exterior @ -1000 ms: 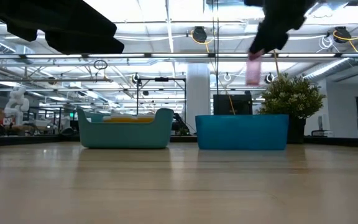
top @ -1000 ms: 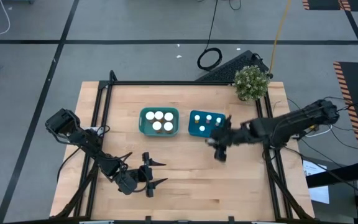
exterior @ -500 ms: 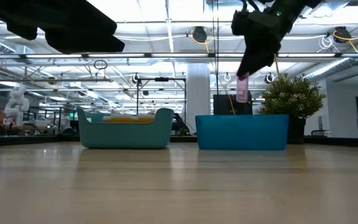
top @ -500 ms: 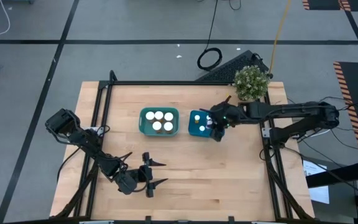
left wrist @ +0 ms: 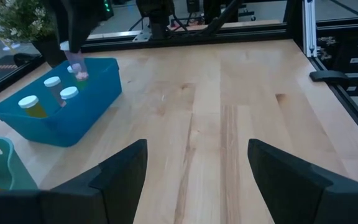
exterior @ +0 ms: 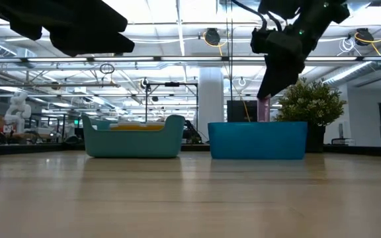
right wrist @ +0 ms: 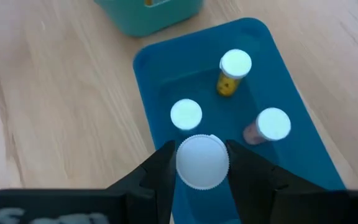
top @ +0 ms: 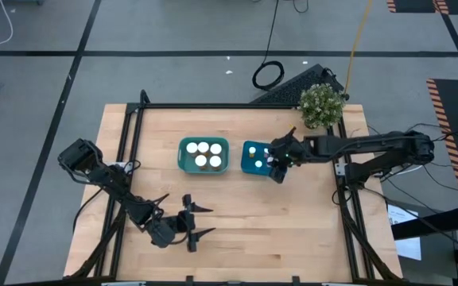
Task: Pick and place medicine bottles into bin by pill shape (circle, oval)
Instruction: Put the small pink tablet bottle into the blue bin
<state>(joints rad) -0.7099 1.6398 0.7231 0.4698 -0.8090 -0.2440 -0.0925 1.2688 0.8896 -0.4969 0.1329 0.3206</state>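
Blue bin (top: pixel 249 163) is right under my right pincer (right wrist: pixel 202 163), which is clamped on a white-capped bottle (right wrist: pixel 202 160) over four others inside. My left pincer (top: pixel 195 223) sits wide open near the tabletop's (top: pixel 237 214) front edge.

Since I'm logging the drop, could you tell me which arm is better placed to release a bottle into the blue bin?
The right: its gripper holds a white-capped bottle over the blue bin. The left gripper sits open near the table's front edge.

Dark jointed arms, black fingers (right wrist: pixel 160 171)
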